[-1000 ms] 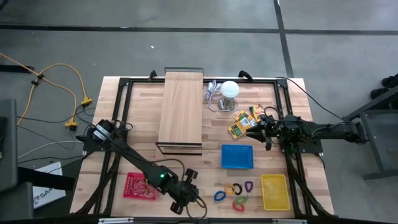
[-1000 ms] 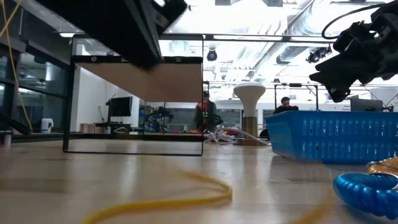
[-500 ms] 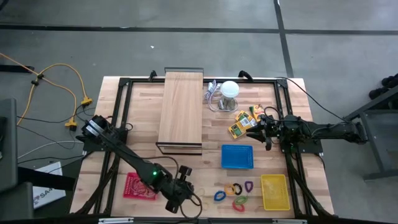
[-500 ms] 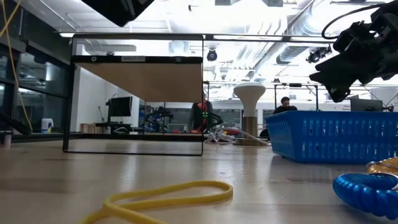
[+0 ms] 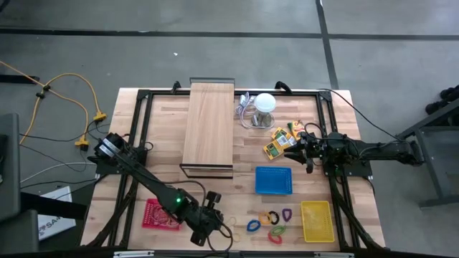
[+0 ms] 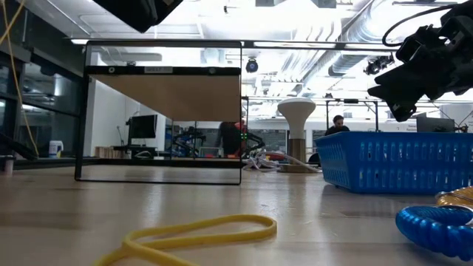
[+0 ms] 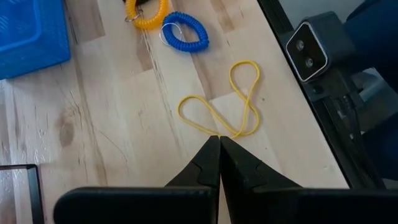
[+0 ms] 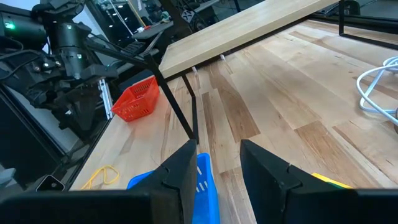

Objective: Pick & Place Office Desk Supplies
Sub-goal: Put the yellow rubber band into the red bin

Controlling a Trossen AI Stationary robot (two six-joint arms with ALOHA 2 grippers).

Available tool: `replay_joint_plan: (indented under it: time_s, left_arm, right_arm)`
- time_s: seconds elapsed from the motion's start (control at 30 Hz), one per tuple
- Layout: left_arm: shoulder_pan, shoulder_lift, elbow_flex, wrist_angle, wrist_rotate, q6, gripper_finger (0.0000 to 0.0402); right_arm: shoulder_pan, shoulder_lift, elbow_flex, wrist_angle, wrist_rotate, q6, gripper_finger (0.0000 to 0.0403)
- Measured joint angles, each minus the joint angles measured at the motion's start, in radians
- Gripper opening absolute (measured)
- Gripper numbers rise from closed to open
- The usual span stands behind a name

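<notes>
Left gripper [image 7: 219,138] hovers over the near edge of the wooden counter [image 5: 165,143], at about 6 o'clock in the high view. Fingers pressed together, nothing between them.

Thin yellow rubber band [image 7: 222,106] lies flat on the counter in a loose figure-eight, just beyond the left fingertips in the wrist view. One strand sits right at the tip line; whether tips touch it, cannot tell. Long axis runs obliquely across the line of the closed fingers, not along it. Low view shows the same band [image 6: 194,233] lying free on the wood.

Beyond the band: blue coiled loop clip [image 7: 183,35], then yellow-orange coiled loop clip [image 7: 146,10]. Blue mesh basket [image 5: 273,180] at roughly 4 o'clock, red mesh basket [image 5: 161,213] at 7 o'clock, yellow basket [image 5: 316,220] at 5 o'clock.

Right gripper [image 8: 217,163] waits at about 3 o'clock, fingers narrowly apart and empty, beside the yellow-orange printed packs [image 5: 280,141].

Judgement: left arm is far nearer the band. Fingers would need to part and straddle one strand before descending.
</notes>
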State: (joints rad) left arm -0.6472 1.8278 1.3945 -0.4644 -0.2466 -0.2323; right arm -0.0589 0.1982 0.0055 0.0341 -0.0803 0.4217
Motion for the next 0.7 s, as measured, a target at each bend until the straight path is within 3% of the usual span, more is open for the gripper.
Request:
replay_joint_plan:
  time_s: [0.7]
  left_arm:
    - [0.012, 0.102, -0.002, 0.139, 0.006, 0.11, 0.0002]
  right_arm:
    - [0.0, 0.0, 0.0, 0.0, 0.001, 0.0, 0.0111]
